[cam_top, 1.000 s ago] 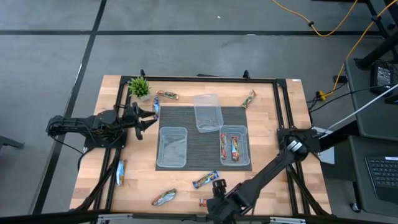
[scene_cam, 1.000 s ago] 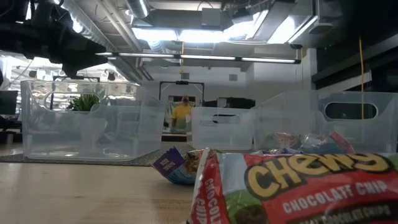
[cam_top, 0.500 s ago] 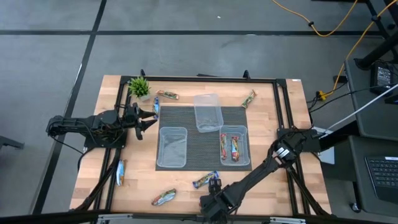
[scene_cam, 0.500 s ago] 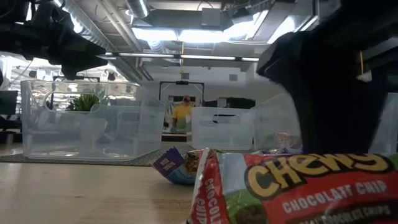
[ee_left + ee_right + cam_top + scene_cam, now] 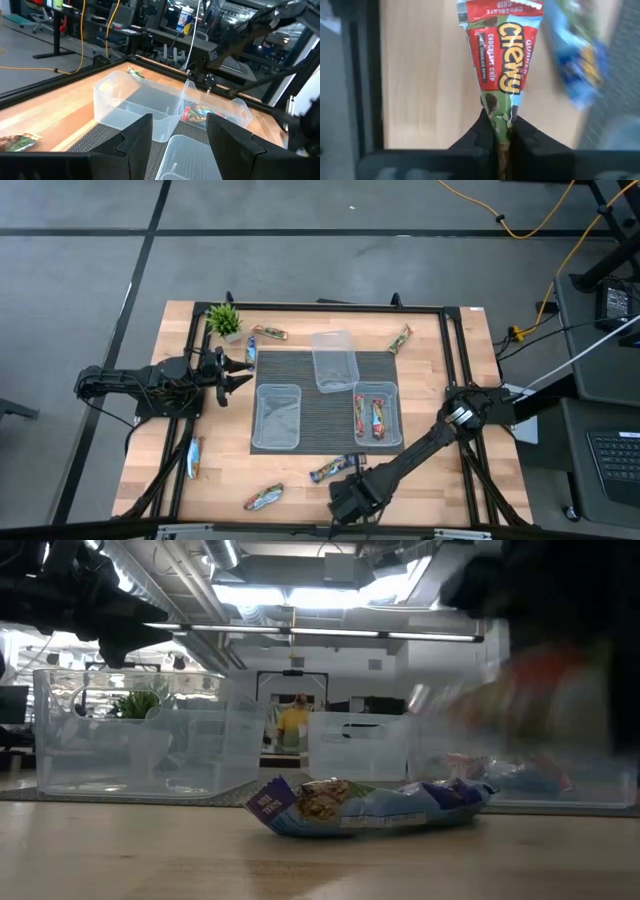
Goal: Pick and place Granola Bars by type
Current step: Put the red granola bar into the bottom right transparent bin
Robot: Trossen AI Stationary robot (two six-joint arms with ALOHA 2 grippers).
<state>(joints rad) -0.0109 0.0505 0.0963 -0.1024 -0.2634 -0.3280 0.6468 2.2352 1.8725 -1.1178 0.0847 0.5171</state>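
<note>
My right gripper (image 5: 502, 142) is near the table's front edge (image 5: 348, 498), shut on a red and green "Chewy" granola bar (image 5: 502, 60). In the low view that bar is a red blur (image 5: 530, 690) above the table. A blue bar (image 5: 370, 808) lies flat beside it (image 5: 330, 470). More bars lie at the front left (image 5: 264, 497), at the left edge (image 5: 194, 457) and along the far side (image 5: 265, 333), (image 5: 400, 338). Some lie in the right-hand clear tub (image 5: 377, 415). My left gripper (image 5: 235, 370) waits open at the left, near the plant. My right gripper pinches the middle of the red bar's wrapper (image 5: 502, 127) between its two fingers. The bar reaches straight out past the fingertips, label up. It is off the table top, with bare wood below it.
Three clear tubs stand on a dark mat (image 5: 330, 442) in the middle: one at the left (image 5: 277, 417), one farther back (image 5: 334, 360), one at the right. A small green plant (image 5: 223, 318) stands at the far left corner. A black frame runs along the table's edges.
My right gripper has moved from the near edge a little toward the mat and has taken hold of the red bar. The bar lay right in front of the low camera and is now lifted clear of the table. The blue bar has stayed where it was.
</note>
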